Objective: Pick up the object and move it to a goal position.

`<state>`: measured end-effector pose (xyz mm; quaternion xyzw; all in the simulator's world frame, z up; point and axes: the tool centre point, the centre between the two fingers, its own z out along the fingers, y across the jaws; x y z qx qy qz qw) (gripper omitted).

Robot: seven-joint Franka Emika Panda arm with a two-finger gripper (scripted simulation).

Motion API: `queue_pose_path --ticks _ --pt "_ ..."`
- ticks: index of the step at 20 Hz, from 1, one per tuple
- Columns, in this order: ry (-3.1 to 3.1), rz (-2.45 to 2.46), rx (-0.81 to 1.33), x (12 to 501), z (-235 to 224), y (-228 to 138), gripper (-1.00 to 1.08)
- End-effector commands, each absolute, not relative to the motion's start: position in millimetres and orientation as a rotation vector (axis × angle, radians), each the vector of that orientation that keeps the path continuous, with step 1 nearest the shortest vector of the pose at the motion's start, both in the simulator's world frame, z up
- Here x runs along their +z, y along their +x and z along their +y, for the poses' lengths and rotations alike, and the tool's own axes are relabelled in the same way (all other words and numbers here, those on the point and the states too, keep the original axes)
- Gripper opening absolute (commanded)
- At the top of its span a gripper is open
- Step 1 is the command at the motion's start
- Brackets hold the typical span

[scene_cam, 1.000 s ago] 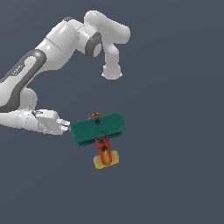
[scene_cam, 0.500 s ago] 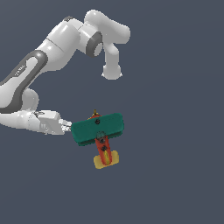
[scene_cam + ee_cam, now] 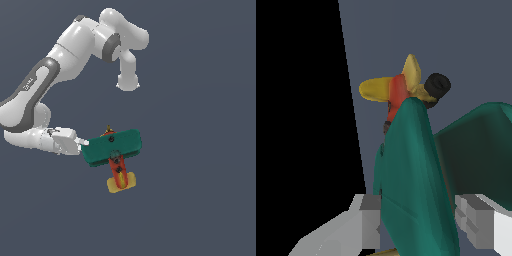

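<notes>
Here, a white robot arm (image 3: 75,45) reaches across a plain dark blue-grey ground (image 3: 200,150), and its gripper (image 3: 82,144) meets a toy biplane (image 3: 112,147) at the wing end on the exterior view's left. The plane sits a little below the middle of the exterior view. Its broad wings are teal-green, set across a narrow red-orange body that runs down to a flat yellow tail (image 3: 121,183). A small yellow propeller tip pokes out beyond the wings at the far end from the tail. Dark round spots mark the top wing and the body.

In the wrist view the plane (image 3: 416,165) fills most of the frame. The teal wing rises edge-on between the two grey fingers (image 3: 370,220), one on each side, close against it. The jaws are still open around the wing and do not yet grip it. Beyond the wing show the red body, yellow tail fins and one black wheel (image 3: 437,86). A black area covers one side of this view.
</notes>
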<state>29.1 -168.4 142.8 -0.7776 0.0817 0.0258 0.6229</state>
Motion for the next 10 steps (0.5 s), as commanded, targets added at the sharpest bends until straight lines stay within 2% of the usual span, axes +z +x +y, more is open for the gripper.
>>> queue_pose_path --ticks 1,2,3,10 --pt "-1.786 0.188 0.059 141.9 -165.3 29.3 0.28" --pt "-1.786 0.188 0.059 141.8 -165.0 29.4 0.28" --pt "-1.786 0.188 0.059 141.8 -165.0 29.4 -1.0" --pt "-1.786 0.188 0.059 141.8 -165.0 29.4 -1.0"
